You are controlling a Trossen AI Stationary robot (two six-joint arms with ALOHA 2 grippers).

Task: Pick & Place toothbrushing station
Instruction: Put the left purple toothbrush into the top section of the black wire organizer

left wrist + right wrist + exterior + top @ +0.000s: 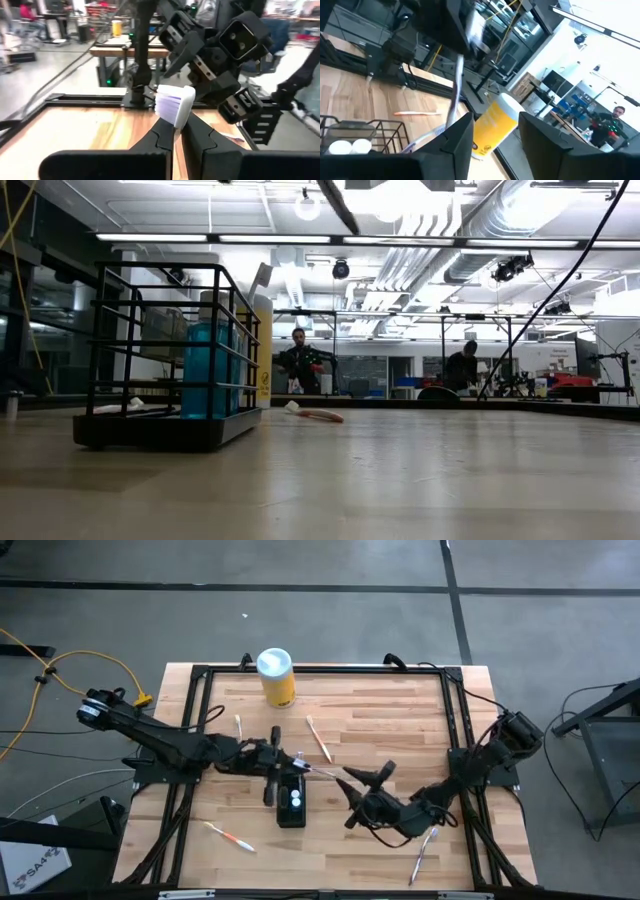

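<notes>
The toothbrushing station stands on the table near its middle, just in front of both grippers. It is a black wire-sided rack with two white-capped blue bottles in it. Judged light, rigid and not fragile; the thin top rails look the best place to grip, the open sides offering little else.

The left gripper is clamped on a white toothbrush at its head end (bristles showing above the fingertips). The right gripper stands with jaws apart, the handle of that brush ending at the tip of one finger, apparently unheld.

Farther back is a yellow canister with a white lid; its printing cannot be read. No brand is legible anywhere.
</notes>
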